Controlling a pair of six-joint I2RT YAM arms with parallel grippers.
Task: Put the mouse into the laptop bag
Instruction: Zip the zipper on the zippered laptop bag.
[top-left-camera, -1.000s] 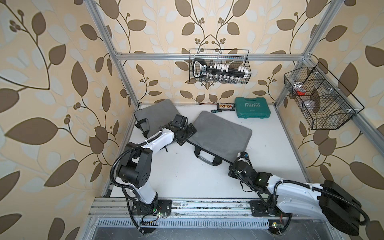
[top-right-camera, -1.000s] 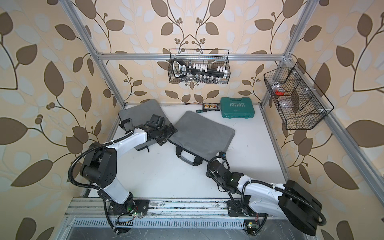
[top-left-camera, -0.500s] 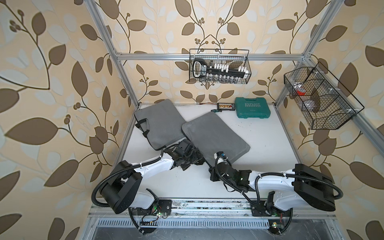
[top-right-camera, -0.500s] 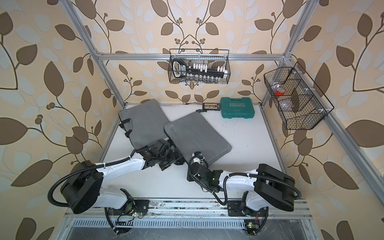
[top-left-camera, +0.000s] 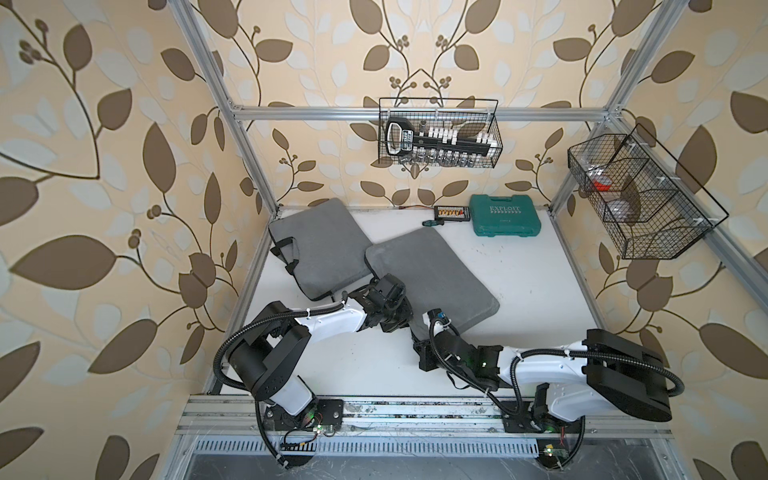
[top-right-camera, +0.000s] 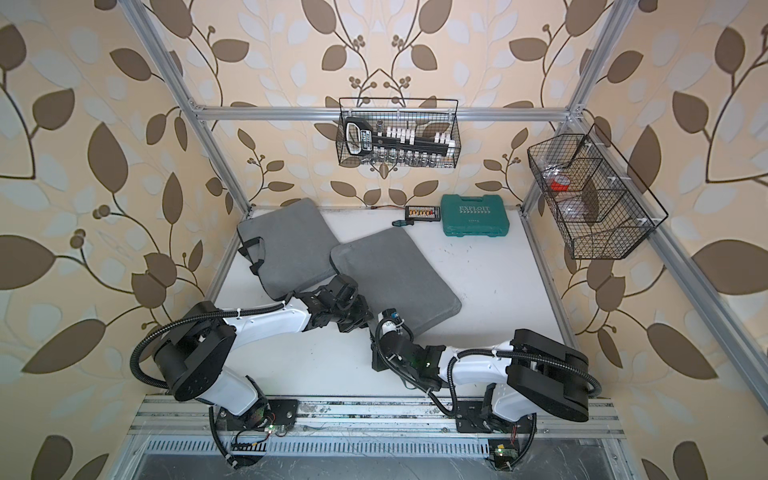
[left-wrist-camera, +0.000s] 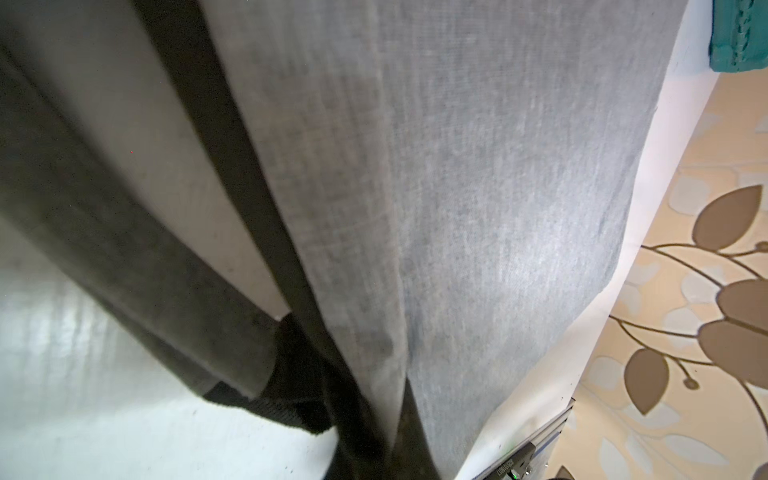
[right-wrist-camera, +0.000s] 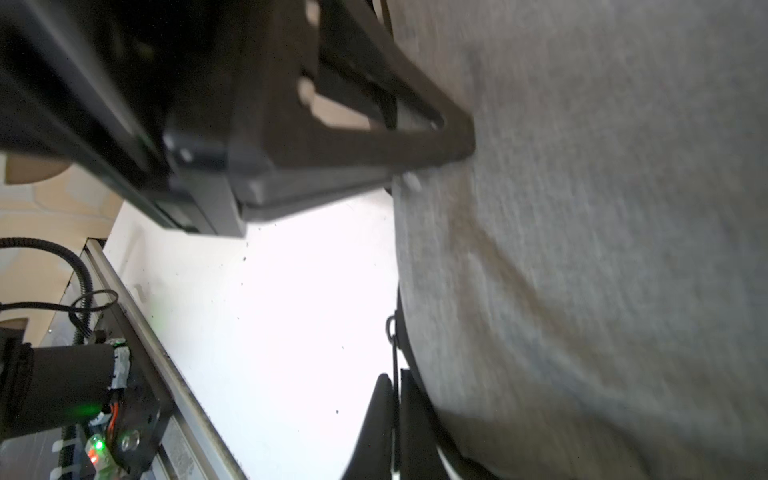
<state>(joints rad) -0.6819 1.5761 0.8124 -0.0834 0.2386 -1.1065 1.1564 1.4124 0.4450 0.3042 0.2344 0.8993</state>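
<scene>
Two grey laptop bags lie on the white table; the nearer laptop bag overlaps the one behind it. The mouse is out of view. My left gripper is at the nearer bag's front corner, shut on a fold of its grey fabric. My right gripper sits right beside it, shut on the thin black zipper pull at the bag's edge. The left gripper's fingers press against the same edge in the right wrist view.
A green tool case and a small bit set lie at the back of the table. One wire basket hangs on the back wall and another on the right wall. The metal rail runs along the front.
The left arm drew toward the front, the right arm mainly to the left, and the nearer bag slid and turned with them. The left gripper went from open to shut on the bag's edge.
</scene>
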